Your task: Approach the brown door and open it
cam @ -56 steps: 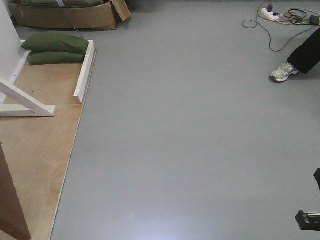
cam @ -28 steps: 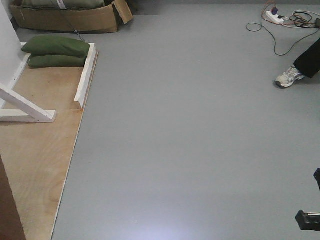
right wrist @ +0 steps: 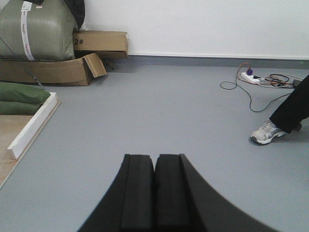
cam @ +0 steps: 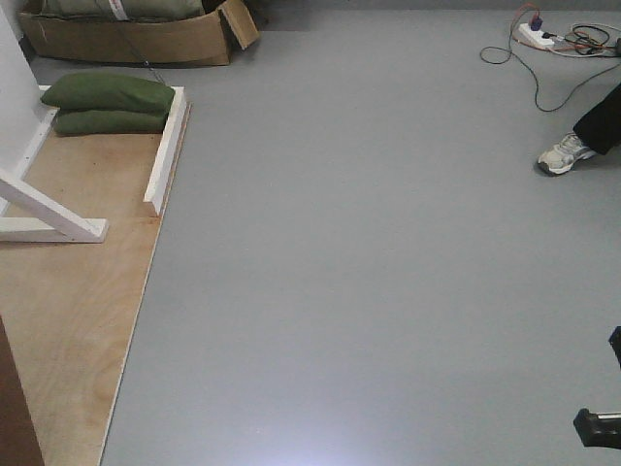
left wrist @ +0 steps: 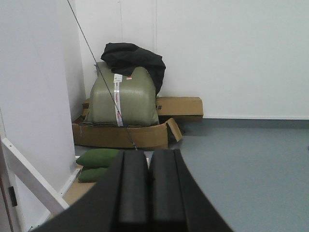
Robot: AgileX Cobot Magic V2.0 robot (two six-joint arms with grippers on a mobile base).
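The brown door (cam: 15, 413) showed only as a reddish sliver at about eight o'clock in the front view, cut by the picture's edge at the near end of the plywood platform (cam: 78, 291); its knob was out of view. By my reading the approach was unfinished and the opening not begun: the base had yet to face the door and bring an arm to the knob. The left gripper (left wrist: 148, 188) had its pads pressed together with nothing between them. The right gripper (right wrist: 154, 193) was the same, and both pointed across the room, touching nothing. Further out, a white brace (cam: 49, 209) stood on the platform at nine o'clock, green sandbags (cam: 107, 92) at ten and a cardboard tray (cam: 146, 39) at eleven. A power strip (cam: 529, 31) lay between one and two and a person's shoe (cam: 563, 155) near two. A closed carton (right wrist: 99, 42) carried "2#" in the right wrist view; the tape on the green bale (right wrist: 36, 29) bore print too small to read
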